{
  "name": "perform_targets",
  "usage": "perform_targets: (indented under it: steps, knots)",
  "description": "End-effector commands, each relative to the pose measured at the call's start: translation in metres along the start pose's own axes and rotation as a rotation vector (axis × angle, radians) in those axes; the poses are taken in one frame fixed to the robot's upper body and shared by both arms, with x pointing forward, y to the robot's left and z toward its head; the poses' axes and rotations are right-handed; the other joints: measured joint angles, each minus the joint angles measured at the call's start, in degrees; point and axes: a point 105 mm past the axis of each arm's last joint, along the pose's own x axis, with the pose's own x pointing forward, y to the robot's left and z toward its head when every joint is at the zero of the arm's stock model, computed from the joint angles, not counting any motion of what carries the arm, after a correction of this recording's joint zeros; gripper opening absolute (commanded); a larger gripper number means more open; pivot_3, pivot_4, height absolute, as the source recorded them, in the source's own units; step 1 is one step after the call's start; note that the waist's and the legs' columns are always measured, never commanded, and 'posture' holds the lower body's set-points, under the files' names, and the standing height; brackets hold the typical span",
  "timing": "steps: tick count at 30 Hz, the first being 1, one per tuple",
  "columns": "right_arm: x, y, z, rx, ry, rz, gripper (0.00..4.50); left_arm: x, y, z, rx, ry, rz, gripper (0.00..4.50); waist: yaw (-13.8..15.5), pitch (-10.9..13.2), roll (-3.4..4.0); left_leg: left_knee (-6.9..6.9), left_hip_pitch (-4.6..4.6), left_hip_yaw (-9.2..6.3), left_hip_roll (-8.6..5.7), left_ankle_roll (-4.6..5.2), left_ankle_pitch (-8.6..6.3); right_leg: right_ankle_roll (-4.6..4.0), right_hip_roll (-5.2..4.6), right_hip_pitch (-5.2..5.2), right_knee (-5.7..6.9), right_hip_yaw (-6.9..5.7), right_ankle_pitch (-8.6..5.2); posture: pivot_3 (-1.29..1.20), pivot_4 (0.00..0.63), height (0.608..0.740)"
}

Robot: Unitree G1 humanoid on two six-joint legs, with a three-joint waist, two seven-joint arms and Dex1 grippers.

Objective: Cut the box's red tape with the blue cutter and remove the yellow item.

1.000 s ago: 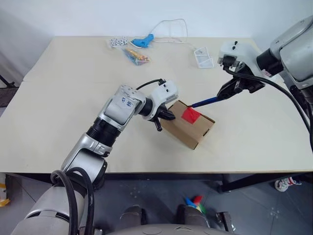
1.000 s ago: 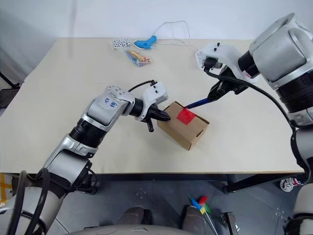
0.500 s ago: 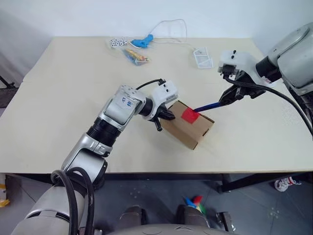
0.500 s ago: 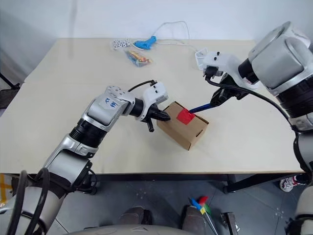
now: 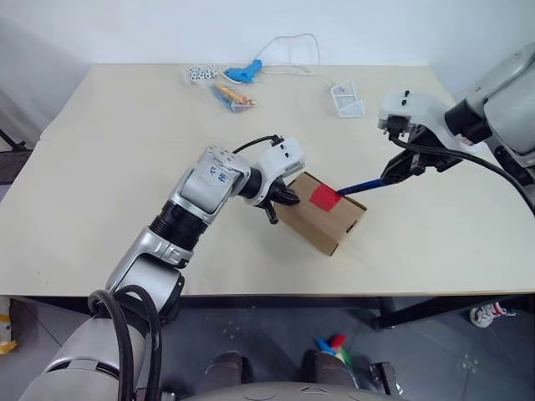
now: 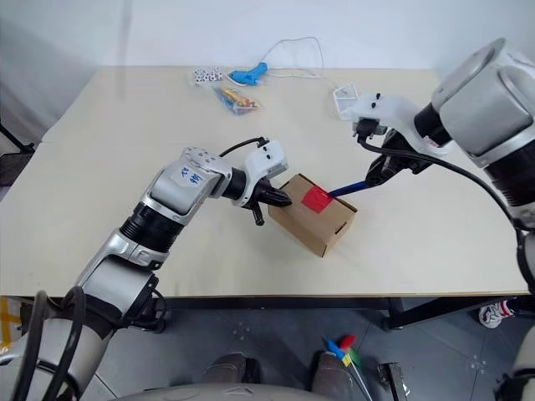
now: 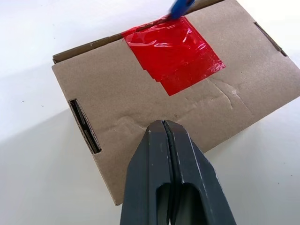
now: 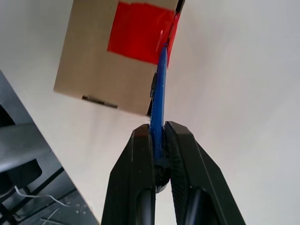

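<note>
From the head camera I see the box sitting toward the near edge of the table, a little right of its middle, flaps down. The red tape is on the top face by the edge that faces the table's far side. My left gripper has its fingers clenched together with nothing between them, the tips pressed against the box's left end as a brace. My right gripper is clamped on the blue cutter, whose tip reaches the tape's edge. At the far edge lie a light-blue corded tool, a packet of coloured sticks and a small wire basket. The yellow item I cannot see; I judge it is inside the closed box.

Through the left wrist camera the fingertips are shut tight over the cardboard, and the tape looks wrinkled, with the cutter's blue tip at its far side.

Through the right wrist camera the cutter runs straight from my fingers to where the tape wraps over the box's edge.

To do this well, I would keep the left brace firm so the box cannot slide, hold the tip in the flap seam, and draw it along with light pressure, not stabbing down into whatever is inside.
</note>
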Motion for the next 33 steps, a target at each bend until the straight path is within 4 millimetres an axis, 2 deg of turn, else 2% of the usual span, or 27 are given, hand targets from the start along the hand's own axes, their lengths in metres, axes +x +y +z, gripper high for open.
perform_targets:
  steps: [1,6,12,17,20,23,27,31,33]
  knots:
    - [-0.001,0.016,-0.005,-0.012,0.016,0.101,0.11,0.012,0.006,-0.041,-0.074,0.154,0.053,0.00,-0.08,0.00,0.00,0.00,0.00,0.02,0.01,0.00,0.00,0.00,0.00,0.00,-0.01,0.01,0.00,0.00,0.150,0.740]
    - [-0.006,0.018,-0.011,-0.012,0.021,0.093,0.11,0.012,0.007,-0.041,-0.072,0.155,0.055,0.00,-0.01,0.00,0.00,0.01,0.00,0.04,0.05,0.00,-0.01,0.00,0.00,0.00,-0.03,0.02,0.00,0.00,0.150,0.740]
    - [-0.041,0.014,-0.004,0.027,-0.123,0.025,0.11,0.011,0.008,-0.041,-0.070,0.151,0.060,0.00,0.00,0.01,0.02,0.00,-0.03,0.04,0.08,0.01,-0.01,0.00,0.00,-0.01,-0.09,0.01,0.00,0.00,0.150,0.740]
    - [-0.087,0.011,-0.006,0.161,-0.374,-0.075,0.11,0.011,0.008,-0.043,-0.062,0.153,0.055,0.00,0.14,0.02,0.03,0.00,-0.10,0.03,0.15,0.03,-0.02,-0.01,-0.02,-0.03,-0.17,0.01,0.00,0.00,0.150,0.740]
    - [-0.093,0.000,-0.011,0.211,-0.494,-0.175,0.11,0.013,0.010,-0.041,-0.056,0.151,0.049,0.00,0.04,0.01,0.02,-0.01,-0.08,0.06,0.23,0.05,-0.03,-0.05,-0.03,0.02,-0.26,0.01,0.03,0.00,0.150,0.740]
    - [-0.082,-0.011,-0.032,0.271,-0.550,-0.305,0.11,0.015,0.009,-0.039,-0.044,0.150,0.039,0.00,0.18,-0.04,-0.03,0.00,0.04,0.01,0.29,0.06,-0.02,-0.10,-0.04,0.24,-0.35,-0.07,0.09,0.00,0.150,0.740]
    - [-0.042,-0.014,-0.074,0.316,-0.535,-0.438,0.11,0.017,0.011,-0.033,-0.030,0.143,0.035,0.00,0.53,-0.06,-0.06,0.00,0.04,-0.14,0.23,0.08,-0.01,-0.03,-0.07,0.42,-0.48,-0.17,0.15,0.00,0.150,0.740]
    - [-0.004,-0.015,-0.100,0.384,-0.724,-0.593,0.11,0.019,0.012,-0.030,-0.022,0.135,0.034,0.00,0.52,-0.09,0.04,-0.01,0.10,-0.16,0.01,0.14,0.05,0.05,-0.01,0.61,-0.60,-0.23,0.20,0.00,0.150,0.740]
    - [0.017,-0.014,-0.118,0.458,-0.757,-0.653,0.11,0.020,0.012,-0.028,-0.020,0.132,0.033,0.00,0.51,-0.10,0.09,-0.01,0.13,-0.18,-0.02,0.15,0.07,0.05,0.00,0.64,-0.61,-0.23,0.20,0.00,0.150,0.740]
